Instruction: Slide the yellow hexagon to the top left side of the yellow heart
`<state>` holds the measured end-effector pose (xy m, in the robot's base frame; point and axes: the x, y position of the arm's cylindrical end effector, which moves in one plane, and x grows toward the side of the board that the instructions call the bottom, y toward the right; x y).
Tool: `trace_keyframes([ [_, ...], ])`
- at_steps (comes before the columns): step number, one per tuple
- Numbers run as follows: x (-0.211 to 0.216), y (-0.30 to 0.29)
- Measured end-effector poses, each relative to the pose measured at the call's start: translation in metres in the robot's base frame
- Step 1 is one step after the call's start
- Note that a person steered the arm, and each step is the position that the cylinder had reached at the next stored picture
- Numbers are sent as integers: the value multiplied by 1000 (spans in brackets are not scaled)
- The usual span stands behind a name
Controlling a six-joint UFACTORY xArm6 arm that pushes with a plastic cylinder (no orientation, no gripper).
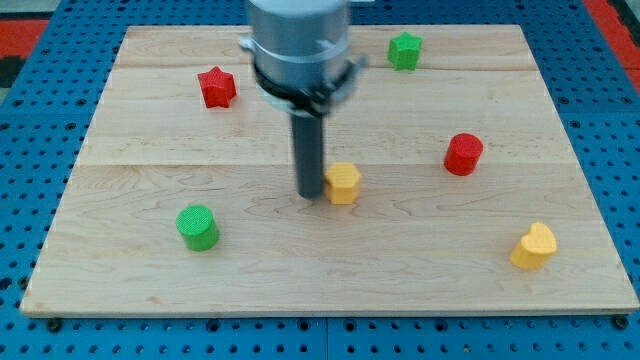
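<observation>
The yellow hexagon (344,183) sits near the middle of the wooden board (150,270). My tip (310,194) stands right against the hexagon's left side. The yellow heart (534,246) lies at the view's lower right, far to the right of and below the hexagon.
A red star (217,87) lies at the upper left. A green star (404,50) is at the top right of centre. A red cylinder (463,154) lies right of the hexagon, above the heart. A green cylinder (198,227) is at the lower left.
</observation>
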<state>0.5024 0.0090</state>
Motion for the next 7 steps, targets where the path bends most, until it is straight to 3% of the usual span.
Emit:
trace_keyframes([
  [1, 18, 48],
  [2, -12, -54],
  [3, -35, -14],
  [4, -20, 57],
  [5, -30, 59],
  [7, 45, 155],
])
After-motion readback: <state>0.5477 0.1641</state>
